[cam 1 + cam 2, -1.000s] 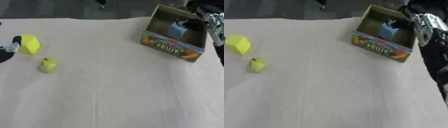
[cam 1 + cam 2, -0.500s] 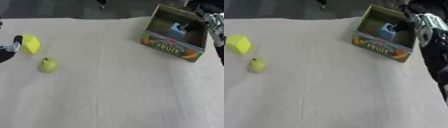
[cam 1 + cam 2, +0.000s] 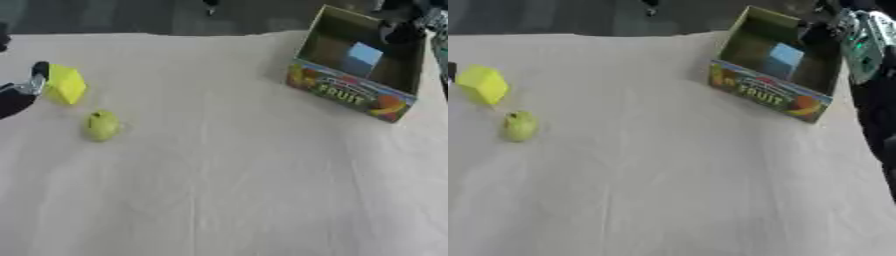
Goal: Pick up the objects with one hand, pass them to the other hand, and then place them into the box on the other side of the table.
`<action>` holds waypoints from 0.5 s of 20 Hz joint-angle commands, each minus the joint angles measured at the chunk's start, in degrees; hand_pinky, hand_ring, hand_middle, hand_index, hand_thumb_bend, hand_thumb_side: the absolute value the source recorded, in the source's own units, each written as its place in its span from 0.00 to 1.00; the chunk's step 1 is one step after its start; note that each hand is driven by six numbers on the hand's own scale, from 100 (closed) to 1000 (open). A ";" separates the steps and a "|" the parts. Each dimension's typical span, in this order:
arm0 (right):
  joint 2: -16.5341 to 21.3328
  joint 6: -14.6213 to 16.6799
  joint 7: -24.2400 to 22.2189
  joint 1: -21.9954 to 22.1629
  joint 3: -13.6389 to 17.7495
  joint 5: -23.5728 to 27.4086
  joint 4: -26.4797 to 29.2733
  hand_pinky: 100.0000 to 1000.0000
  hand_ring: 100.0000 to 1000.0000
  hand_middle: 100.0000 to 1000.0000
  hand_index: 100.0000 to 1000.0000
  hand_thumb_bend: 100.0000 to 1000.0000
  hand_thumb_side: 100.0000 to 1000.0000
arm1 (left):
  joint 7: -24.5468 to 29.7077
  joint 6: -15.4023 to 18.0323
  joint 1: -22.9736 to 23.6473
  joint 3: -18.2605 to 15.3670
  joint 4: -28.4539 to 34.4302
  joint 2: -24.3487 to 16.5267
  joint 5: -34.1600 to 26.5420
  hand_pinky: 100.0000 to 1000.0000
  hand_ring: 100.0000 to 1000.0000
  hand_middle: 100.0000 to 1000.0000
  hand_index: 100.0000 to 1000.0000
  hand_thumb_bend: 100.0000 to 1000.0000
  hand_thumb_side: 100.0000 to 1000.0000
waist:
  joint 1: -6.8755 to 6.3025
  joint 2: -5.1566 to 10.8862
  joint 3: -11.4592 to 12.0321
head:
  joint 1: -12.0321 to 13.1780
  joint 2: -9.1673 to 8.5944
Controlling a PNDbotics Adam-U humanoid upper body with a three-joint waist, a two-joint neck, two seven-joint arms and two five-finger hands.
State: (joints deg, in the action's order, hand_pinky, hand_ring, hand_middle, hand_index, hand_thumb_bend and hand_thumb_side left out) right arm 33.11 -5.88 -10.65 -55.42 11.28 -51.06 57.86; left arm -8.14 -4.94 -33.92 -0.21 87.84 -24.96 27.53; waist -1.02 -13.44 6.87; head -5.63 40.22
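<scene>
A yellow block (image 3: 64, 84) lies at the table's left side, with a green pear-shaped fruit (image 3: 102, 125) just in front of it. My left hand (image 3: 19, 94) shows at the left edge, open, one finger in the air, clear of the block. The open fruit box (image 3: 350, 92) stands at the far right with a blue cube (image 3: 362, 55) lying inside it. Over the box's far right rim hangs my right hand (image 3: 857, 40), open with relaxed fingers, apart from the cube.
A cream cloth (image 3: 227, 180) covers the whole table. Dark floor runs beyond the far edge. My right arm fills the right border of the right eye view.
My right hand has let go of the blue cube and drawn back up and to the right. The cube now lies alone in the box. The left hand has not moved.
</scene>
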 commanded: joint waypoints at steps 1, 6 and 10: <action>-0.40 -1.01 0.12 -0.50 3.10 3.13 5.91 1.00 1.00 0.78 0.89 0.00 0.50 | -0.32 -1.09 -3.07 -1.77 -0.94 -3.67 0.55 0.69 0.66 0.60 0.78 0.35 0.05 | -0.13 0.85 -0.08 | 2.14 0.61; -1.65 -1.70 1.85 1.86 2.33 7.68 13.30 1.00 1.00 0.77 0.88 0.00 0.49 | 3.11 -0.62 -9.75 1.25 -7.38 -8.22 0.65 0.73 0.71 0.67 0.81 0.43 0.07 | -0.20 0.65 -0.74 | 3.87 0.61; -2.36 -3.32 1.47 3.67 1.05 11.29 19.16 1.00 1.00 0.77 0.88 0.00 0.50 | 6.68 1.82 -15.58 6.93 -13.21 -11.88 0.63 0.76 0.74 0.68 0.83 0.55 0.04 | -0.11 0.29 -1.39 | 4.27 0.04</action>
State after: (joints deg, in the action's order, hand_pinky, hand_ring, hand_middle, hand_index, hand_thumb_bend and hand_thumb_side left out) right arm 29.88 -8.66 -9.20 -50.92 12.53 -41.02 74.12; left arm -2.50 -3.74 -48.09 5.52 75.64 -33.78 27.95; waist -1.11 -14.05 5.42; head -1.64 40.64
